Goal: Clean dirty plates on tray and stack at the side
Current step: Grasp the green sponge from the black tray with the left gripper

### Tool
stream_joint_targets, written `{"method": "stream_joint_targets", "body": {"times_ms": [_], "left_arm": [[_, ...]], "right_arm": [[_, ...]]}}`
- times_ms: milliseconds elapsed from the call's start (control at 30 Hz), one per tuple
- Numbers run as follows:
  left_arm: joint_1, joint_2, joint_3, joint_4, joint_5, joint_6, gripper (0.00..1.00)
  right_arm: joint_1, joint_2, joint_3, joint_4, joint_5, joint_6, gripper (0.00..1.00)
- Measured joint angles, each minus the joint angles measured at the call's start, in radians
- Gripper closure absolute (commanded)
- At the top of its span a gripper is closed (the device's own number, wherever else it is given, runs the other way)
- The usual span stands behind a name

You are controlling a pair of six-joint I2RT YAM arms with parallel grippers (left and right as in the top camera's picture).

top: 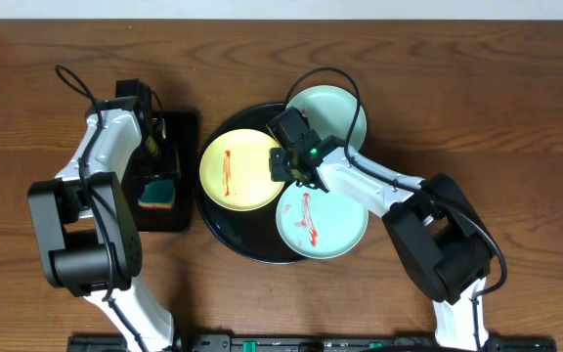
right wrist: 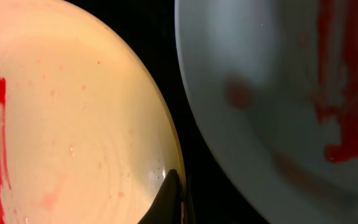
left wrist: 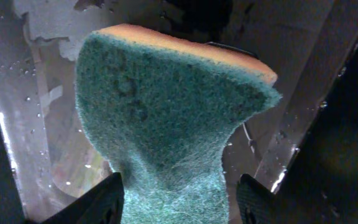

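The yellow plate [top: 235,168] lies flat on the tray [top: 225,227], its streak [top: 227,176] running front-to-back. Your right arm reaches inward, with the right tool [top: 283,164] at the plate's rim; you can't tell its grip. Your left tool [left wrist: 179,199] is open around the sponge [left wrist: 173,112].

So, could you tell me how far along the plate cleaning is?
Done: nothing yet; no plate is stacked on the table. In hand: the left gripper is still open around the sponge, and the right gripper sits at the rim of the yellow plate. Left: red streaks mark the yellow plate and the near aqua plate; with the far aqua plate, all sit on the tray.
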Motion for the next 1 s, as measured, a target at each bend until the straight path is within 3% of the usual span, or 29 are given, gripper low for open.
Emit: {"method": "stream_joint_targets", "body": {"times_ms": [200, 333, 467, 867, 1000], "left_arm": [[0.000, 0.000, 0.000, 0.000, 0.005, 0.000, 0.44], [0.000, 0.000, 0.000, 0.011, 0.005, 0.000, 0.35], [0.000, 0.000, 0.000, 0.028, 0.000, 0.005, 0.33], [0.001, 0.000, -0.017, 0.099, -0.004, 0.006, 0.34], [0.002, 0.000, -0.041, 0.109, -0.011, 0.006, 0.38]], "right_arm": [[0.000, 0.000, 0.000, 0.000, 0.000, 0.000, 0.98], [0.000, 0.000, 0.000, 0.000, 0.000, 0.000, 0.98], [0.000, 0.000, 0.000, 0.000, 0.000, 0.000, 0.97], [0.000, 0.000, 0.000, -0.001, 0.000, -0.001, 0.97], [0.000, 0.000, 0.000, -0.001, 0.000, -0.001, 0.97]]}}
